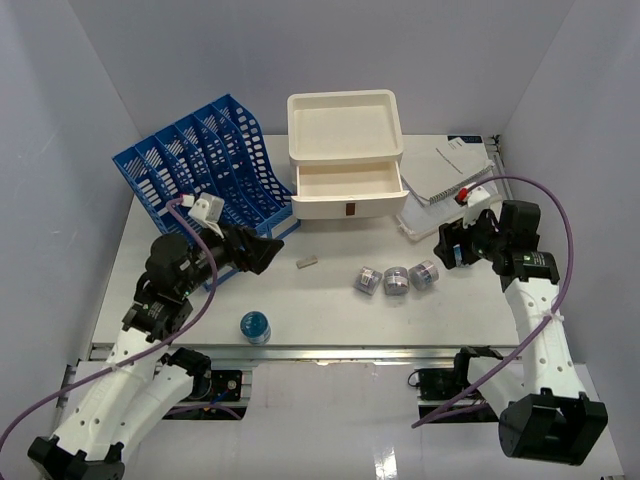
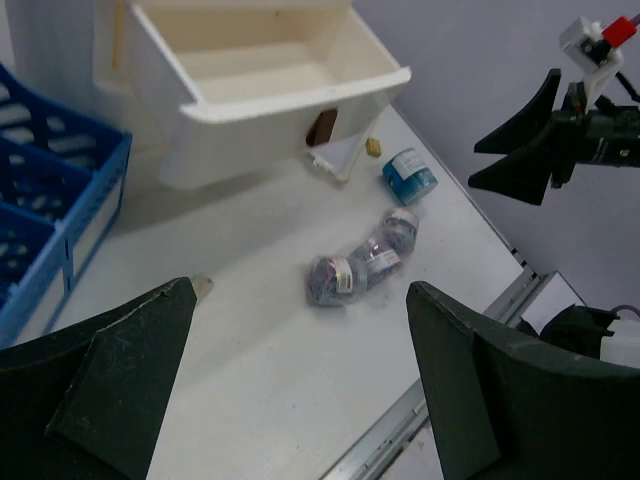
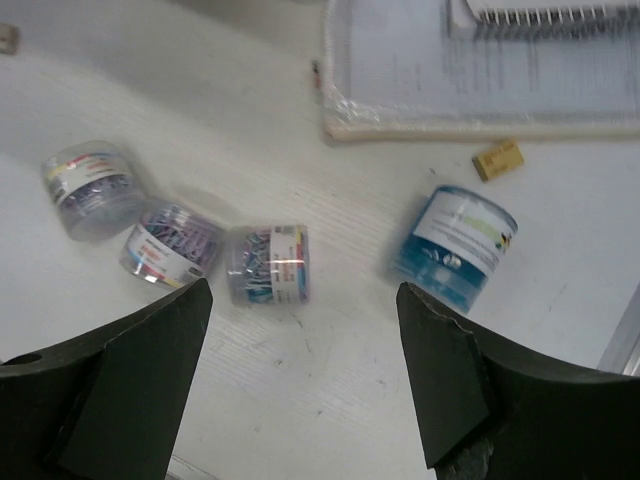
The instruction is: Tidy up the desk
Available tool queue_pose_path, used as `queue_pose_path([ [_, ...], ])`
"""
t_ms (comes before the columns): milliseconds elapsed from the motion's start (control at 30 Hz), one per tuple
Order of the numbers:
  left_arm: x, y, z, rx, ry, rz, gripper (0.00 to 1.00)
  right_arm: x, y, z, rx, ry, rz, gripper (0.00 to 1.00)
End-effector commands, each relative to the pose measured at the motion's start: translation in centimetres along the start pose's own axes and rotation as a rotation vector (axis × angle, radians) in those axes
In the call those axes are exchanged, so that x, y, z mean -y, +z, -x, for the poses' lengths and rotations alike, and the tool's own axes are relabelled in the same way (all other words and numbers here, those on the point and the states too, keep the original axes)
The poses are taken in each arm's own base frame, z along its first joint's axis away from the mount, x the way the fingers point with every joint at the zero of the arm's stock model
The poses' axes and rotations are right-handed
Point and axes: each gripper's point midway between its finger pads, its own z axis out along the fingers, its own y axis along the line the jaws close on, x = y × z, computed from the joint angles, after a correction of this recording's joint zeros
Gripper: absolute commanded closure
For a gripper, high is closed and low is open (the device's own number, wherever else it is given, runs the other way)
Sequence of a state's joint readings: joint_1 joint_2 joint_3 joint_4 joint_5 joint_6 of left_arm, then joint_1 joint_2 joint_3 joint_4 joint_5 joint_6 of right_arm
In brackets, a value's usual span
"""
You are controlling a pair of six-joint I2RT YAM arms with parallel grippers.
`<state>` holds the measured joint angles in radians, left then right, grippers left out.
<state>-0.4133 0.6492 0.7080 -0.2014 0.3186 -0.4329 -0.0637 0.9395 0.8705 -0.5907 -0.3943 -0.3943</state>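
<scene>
The white desk [image 1: 330,315] holds three clear jars of coloured paper clips [image 1: 395,281] lying in a row at its middle, shown in the right wrist view [image 3: 268,262] and the left wrist view [image 2: 335,278]. A blue jar [image 3: 455,245] lies to their right, below the papers. My left gripper [image 1: 272,248] hovers open and empty left of the jars [image 2: 300,290]. My right gripper [image 1: 447,248] hangs open and empty over the desk between the nearest clip jar and that blue jar [image 3: 302,290].
A cream drawer box [image 1: 345,180] with one drawer pulled out stands at the back. A blue file rack [image 1: 200,165] is back left, a notebook on papers [image 1: 450,170] back right. Another blue jar [image 1: 255,326] stands by the front rail [image 1: 330,351]. Small erasers [image 1: 307,263] [image 3: 497,160] lie loose.
</scene>
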Motion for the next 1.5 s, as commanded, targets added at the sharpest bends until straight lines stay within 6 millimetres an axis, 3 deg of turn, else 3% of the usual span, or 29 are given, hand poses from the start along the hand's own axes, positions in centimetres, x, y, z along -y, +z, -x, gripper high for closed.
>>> queue_pose_path([
  [0, -1.5, 0.1, -4.2, -0.113, -0.17, 0.056, 0.02, 4.3, 0.3, -1.1, -0.074, 0.179, -0.243, 0.19],
  [233, -2.5, 0.9, -7.2, -0.194, -0.219, 0.066, 0.02, 8.6, 2.1, -2.0, -0.09, 0.23, -0.435, 0.12],
  [633, -2.6, 1.1, -9.3, -0.25, -0.243, 0.041, 0.02, 11.3, 7.2, -5.3, -0.216, 0.239, -0.457, 0.05],
  [933, -2.2, 1.7, -10.4, -0.297, -0.295, 0.003, 0.02, 10.8, 9.3, -7.4, -0.268, 0.253, -0.386, 0.11],
  [1467, -1.9, 1.9, -11.1, -0.329, -0.317, -0.019, 0.02, 9.1, 11.2, -10.2, -0.332, 0.298, -0.257, 0.28],
])
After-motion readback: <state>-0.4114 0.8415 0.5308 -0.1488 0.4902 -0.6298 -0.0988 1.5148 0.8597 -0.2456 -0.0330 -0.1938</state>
